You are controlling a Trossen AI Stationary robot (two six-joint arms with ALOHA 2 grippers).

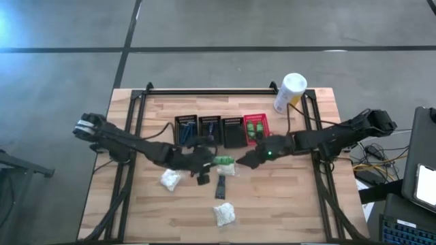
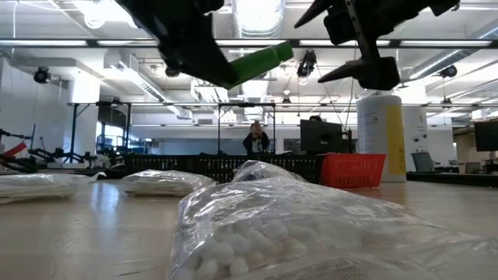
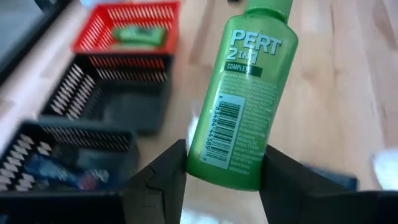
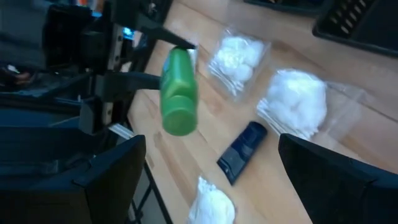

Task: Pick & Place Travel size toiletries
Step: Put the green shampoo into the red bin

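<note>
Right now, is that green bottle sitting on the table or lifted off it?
Lifted. The left gripper holds the green bottle by its base, tilted in the air above the table.

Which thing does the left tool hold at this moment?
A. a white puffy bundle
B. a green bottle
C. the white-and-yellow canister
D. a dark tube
B. The left tool is shut on the green bottle, lifted clear of the table.

Bare wooden table (image 1: 293, 204) at lower right and lower left of the high view. Centre obstructed: basket row (image 1: 221, 129), white bundles (image 1: 224, 214), dark tube (image 1: 221, 186), both arms.
</note>
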